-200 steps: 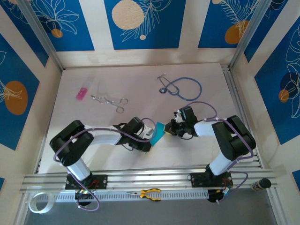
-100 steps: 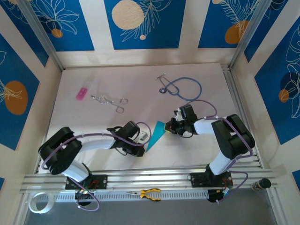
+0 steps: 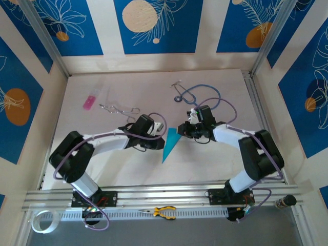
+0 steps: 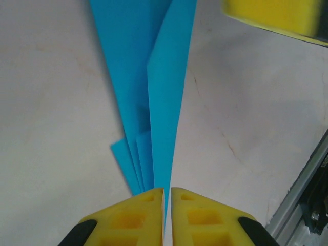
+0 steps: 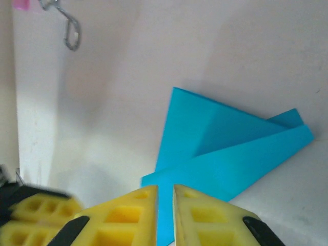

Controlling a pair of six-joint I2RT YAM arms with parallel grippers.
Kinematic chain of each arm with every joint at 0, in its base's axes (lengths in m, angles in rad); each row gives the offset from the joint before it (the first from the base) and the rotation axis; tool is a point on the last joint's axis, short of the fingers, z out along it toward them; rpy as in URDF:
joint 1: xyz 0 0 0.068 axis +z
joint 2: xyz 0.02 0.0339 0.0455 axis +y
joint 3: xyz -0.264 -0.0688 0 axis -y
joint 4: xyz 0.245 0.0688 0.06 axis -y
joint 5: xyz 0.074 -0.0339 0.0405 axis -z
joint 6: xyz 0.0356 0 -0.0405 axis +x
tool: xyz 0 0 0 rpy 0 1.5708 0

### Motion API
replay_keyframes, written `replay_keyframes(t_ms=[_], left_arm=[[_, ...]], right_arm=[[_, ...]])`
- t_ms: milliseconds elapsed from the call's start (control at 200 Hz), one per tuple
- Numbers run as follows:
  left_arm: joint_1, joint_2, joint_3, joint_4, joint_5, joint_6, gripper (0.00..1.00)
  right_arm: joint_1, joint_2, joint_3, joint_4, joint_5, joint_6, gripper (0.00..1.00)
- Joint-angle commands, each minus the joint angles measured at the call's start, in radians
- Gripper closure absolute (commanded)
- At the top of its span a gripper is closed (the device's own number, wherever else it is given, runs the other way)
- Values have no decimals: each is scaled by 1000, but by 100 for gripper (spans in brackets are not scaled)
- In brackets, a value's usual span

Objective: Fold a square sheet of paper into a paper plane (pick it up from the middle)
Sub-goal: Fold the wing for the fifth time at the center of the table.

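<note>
The left gripper point(image 3: 163, 126) and right gripper point(image 3: 181, 129) sit pretty much nose to nose, crowding the wide end of the paper plane point(image 3: 170, 144), so there's barely a slot between them. It's cluttered behind them too: a stethoscope point(image 3: 179, 98) just past the right one, a metal clamp point(image 3: 120, 109) beside the left arm, and a pink piece point(image 3: 89, 102) further left. The table point(image 3: 205, 164) is bare on both sides of the plane's tip, toward the near rail.

The left arm point(image 3: 105, 141) and right arm point(image 3: 233, 137) are white with black joints, purple cables, yellow jaws.
</note>
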Motion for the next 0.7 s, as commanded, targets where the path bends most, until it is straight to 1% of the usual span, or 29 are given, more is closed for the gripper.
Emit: replay_keyframes(t_ms=[0, 175, 330, 460, 695], left_arm=[[14, 46, 31, -7, 31, -26, 85], [19, 81, 34, -4, 31, -32, 82], [21, 115, 40, 30, 64, -45, 76], [20, 135, 43, 40, 69, -47, 74], [21, 115, 38, 9, 1, -23, 73]], right_arm=[[-2, -80, -65, -34, 22, 15, 82], [6, -156, -156, -26, 26, 57, 82], [13, -178, -198, -10, 30, 84, 82], [22, -179, -208, 7, 31, 99, 82], [34, -160, -201, 13, 36, 106, 82]])
